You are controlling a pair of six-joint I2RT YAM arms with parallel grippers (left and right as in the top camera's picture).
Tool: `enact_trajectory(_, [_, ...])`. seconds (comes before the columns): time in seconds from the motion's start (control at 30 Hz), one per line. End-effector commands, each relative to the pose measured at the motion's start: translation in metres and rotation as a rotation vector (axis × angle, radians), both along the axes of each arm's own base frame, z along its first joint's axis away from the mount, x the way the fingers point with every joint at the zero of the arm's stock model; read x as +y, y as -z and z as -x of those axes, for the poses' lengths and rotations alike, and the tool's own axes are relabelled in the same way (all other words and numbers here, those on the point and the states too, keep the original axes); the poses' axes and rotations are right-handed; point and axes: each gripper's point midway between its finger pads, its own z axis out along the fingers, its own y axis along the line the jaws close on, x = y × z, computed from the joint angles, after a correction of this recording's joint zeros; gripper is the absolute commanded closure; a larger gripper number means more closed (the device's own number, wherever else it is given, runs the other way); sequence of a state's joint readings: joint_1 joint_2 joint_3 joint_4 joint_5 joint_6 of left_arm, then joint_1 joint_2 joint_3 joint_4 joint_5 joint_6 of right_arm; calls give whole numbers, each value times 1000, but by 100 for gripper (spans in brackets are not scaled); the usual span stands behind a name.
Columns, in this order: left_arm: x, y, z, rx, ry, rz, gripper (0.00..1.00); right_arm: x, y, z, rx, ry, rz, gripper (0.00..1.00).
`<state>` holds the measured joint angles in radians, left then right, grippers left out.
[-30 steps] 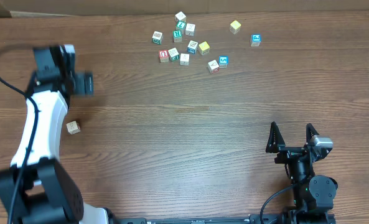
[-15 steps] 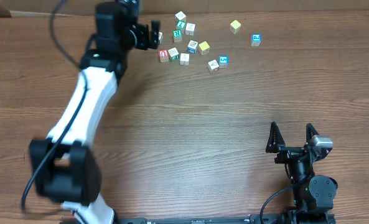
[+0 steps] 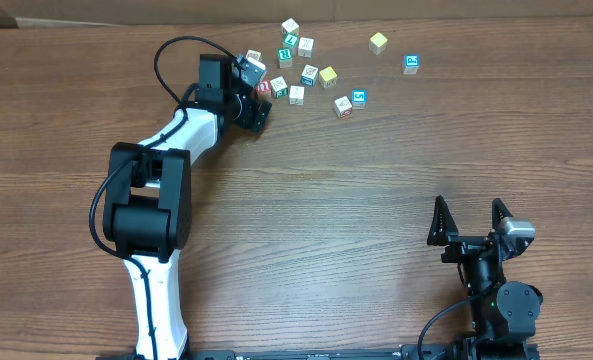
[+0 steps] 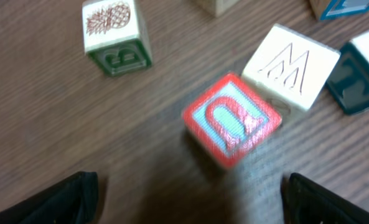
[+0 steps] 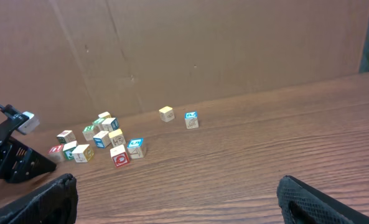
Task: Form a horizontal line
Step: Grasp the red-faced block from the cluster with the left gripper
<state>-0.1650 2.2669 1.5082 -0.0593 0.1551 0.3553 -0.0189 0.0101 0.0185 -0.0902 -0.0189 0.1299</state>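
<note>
On the table, red-marked cube lies before left end effector.

The red-marked cube lies flat, letter face up, just beside the cream-white cube. The yellow cube sits close beside the white cube with blue-green marking. The four form no line.

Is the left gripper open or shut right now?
Open. The left gripper shows its fingers far apart, with the red-marked cube lying untouched ahead of them.
</note>
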Motion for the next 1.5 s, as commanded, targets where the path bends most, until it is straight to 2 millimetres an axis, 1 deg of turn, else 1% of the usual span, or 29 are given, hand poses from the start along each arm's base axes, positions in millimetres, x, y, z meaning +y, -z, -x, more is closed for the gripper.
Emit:
enact_trajectory(0.0, [-13,25,0,-4,89,4,8,1,2,0,-3,-3,8,0])
enact_trajectory(0.07, [-13,30,-5,-31,86,4,9,1,2,0,-3,-3,8,0])
enact_trajectory(0.2, [-15,47,-16,-81,87,11,10,1,2,0,-3,-2,7,0])
enact_trajectory(0.23, [-16,52,-17,-87,87,12,12,1,2,0,-3,-3,8,0])
enact_trajectory(0.33, [-15,62,-15,-76,86,11,26,1,2,0,-3,-2,8,0])
enact_trajectory(0.43, [-14,63,-16,-74,77,7,42,1,2,0,-3,-3,8,0])
enact_trajectory(0.47, [-13,61,-17,-81,74,5,56,1,2,0,-3,-3,8,0])
enact_trajectory(0.5, [-12,58,-18,-85,70,8,59,1,2,0,-3,-3,7,0])
enact_trajectory(0.57, [-9,48,-21,-84,17,32,62,1,2,0,-3,-2,7,0])
enact_trajectory(0.6, [-8,37,-24,-90,-20,51,64,1,2,0,-3,-3,7,0])
enact_trajectory(0.67, [-4,6,-28,-112,-80,83,74,1,2,0,-3,-2,7,0])
enact_trajectory(0.77, [2,-60,-28,-164,-125,101,76,1,2,0,-3,-2,7,0])
enact_trajectory(0.8, [8,-103,-22,-199,-144,93,76,1,2,0,-3,-3,7,0])
enact_trajectory(0.83, [12,-126,-17,-218,-156,87,76,1,2,0,-3,-2,8,0])
enact_trajectory(0.87, [16,-148,-11,-237,-171,79,76,1,2,0,-3,-2,8,0])
enact_trajectory(0.9, [24,-181,2,-259,-192,70,76,1,2,0,-3,-2,7,0])
enact_trajectory(0.93, [29,-209,14,-279,-213,72,76,1,2,0,-3,-2,7,0])
enact_trajectory(1.0, [38,-261,41,-323,-257,107,75,1,2,0,-3,-3,7,0])
enact_trajectory(1.03, [42,-299,64,-365,-271,136,75,1,2,0,-3,-3,7,0])
enact_trajectory(1.07, [44,-315,76,-382,-272,145,75,1,2,0,-3,-2,7,0])
enact_trajectory(1.1, [50,-338,97,-403,-291,161,75,1,2,0,-3,-2,7,0])
enact_trajectory(1.13, [57,-358,118,-422,-327,181,77,1,2,0,-3,-2,8,0])
enact_trajectory(1.17, [65,-371,136,-429,-369,198,82,1,2,0,-3,-3,7,0])
enact_trajectory(1.2, [75,-378,154,-426,-421,206,83,1,2,0,-3,-2,7,0])
enact_trajectory(1.27, [97,-377,188,-382,-544,188,84,1,2,0,-3,-2,7,0])
enact_trajectory(1.33, [113,-360,216,-295,-647,161,82,1,2,0,-3,-2,7,0])
enact_trajectory(1.4, [120,-339,235,-196,-703,139,81,1,2,0,-3,-2,8,0])
enact_trajectory(1.43, [124,-328,245,-144,-738,120,82,1,2,0,-3,-2,8,0])
enact_trajectory(1.47, [134,-310,258,-71,-820,86,83,1,2,0,-3,-3,8,0])
